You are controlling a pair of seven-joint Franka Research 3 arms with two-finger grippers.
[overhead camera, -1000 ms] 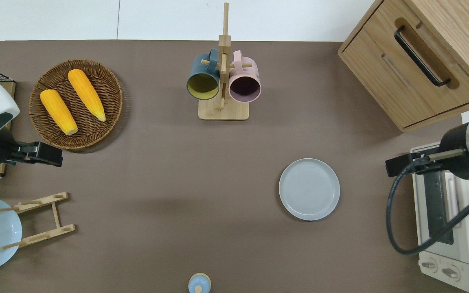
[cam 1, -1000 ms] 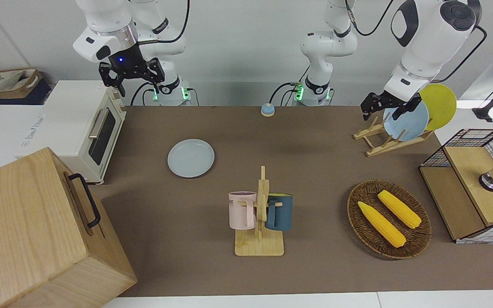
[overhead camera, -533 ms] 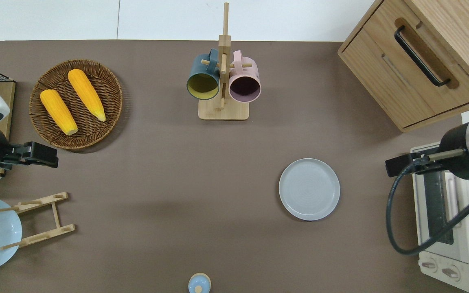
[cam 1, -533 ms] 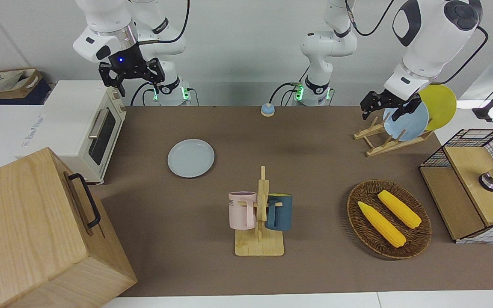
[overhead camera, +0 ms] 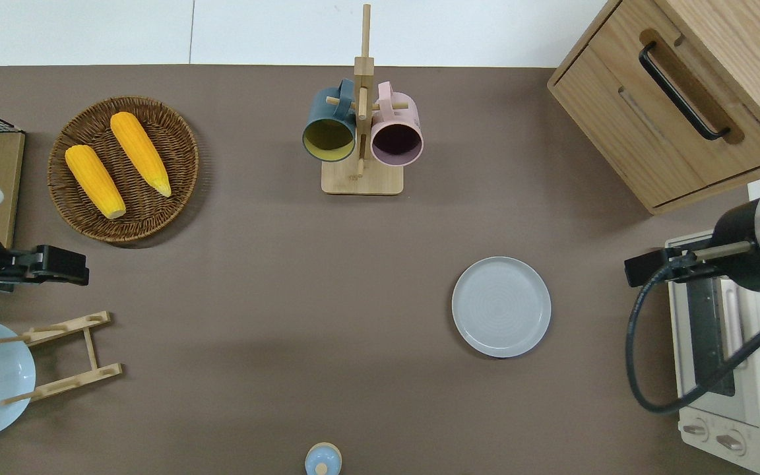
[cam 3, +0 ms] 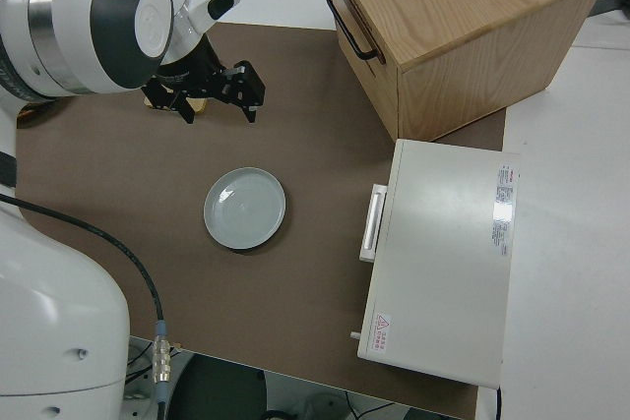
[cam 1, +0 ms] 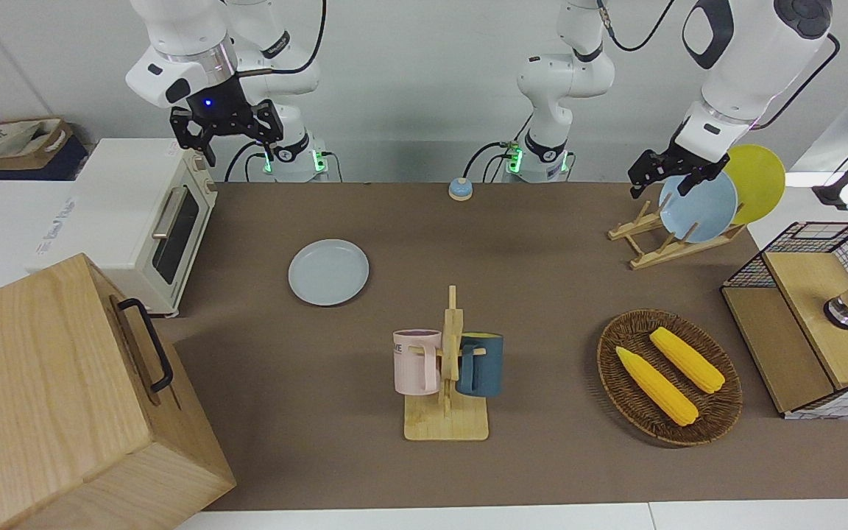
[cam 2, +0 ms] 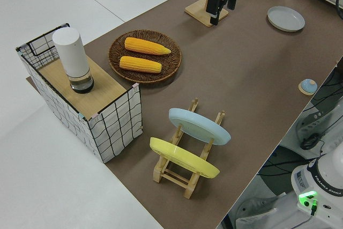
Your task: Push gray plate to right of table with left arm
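Gray plate [cam 1: 328, 271], round, shallow and pale gray-blue with a low raised rim, lies flat on the matte brown table [cam 1: 542, 287] in the front view, toward the right arm's end, near a white toaster oven [cam 1: 146, 221] and nearer to the robots than a wooden mug stand [cam 1: 447, 383] that holds a pink mug and a dark blue mug. The left gripper [cam 1: 668, 175] hangs in the air at the other end, close to a sky-blue plate [cam 1: 700, 208] propped in a wooden rack; its fingers are apart. The right arm is parked, the fingers of its gripper [cam 1: 226, 135] spread apart. In the overhead view the gray plate [overhead camera: 501, 307] shows faint concentric rings and nothing touches it; the left gripper [overhead camera: 50, 265] sits over bare tabletop between a woven basket of two yellow corn cobs [overhead camera: 123, 169] and the rack. In the left side view the plate [cam 2: 286, 18] lies well apart from the rack. In the right side view the plate [cam 3: 245, 209] is empty and level.
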